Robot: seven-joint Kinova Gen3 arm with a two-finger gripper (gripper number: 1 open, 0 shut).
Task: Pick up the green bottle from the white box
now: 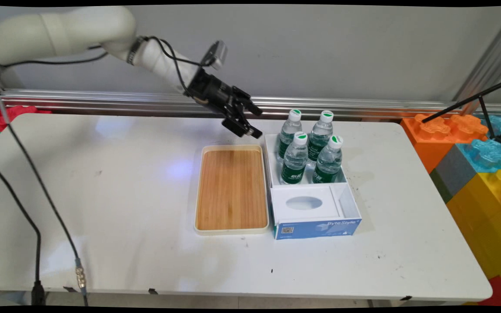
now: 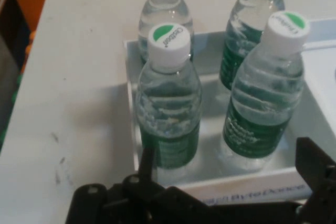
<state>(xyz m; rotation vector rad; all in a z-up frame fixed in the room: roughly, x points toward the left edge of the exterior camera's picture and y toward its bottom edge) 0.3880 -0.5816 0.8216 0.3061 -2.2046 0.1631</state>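
Above the table's (image 1: 102, 208) far side we list our gripper (image 1: 250, 123), fingers spread and holding nothing, just beside four upright water bottles (image 1: 295, 157) in a white box (image 1: 349, 201); wooden tray (image 1: 232, 189) bare alongside.

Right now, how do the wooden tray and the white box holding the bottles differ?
The flat bamboo-floored cream-rimmed tray lies bare, while the white open-topped cardboard box holds four clear green-labelled water bottles in its far part. The tray's rim is low; the box's walls are taller. Both are rectangular, side by side on the white table.
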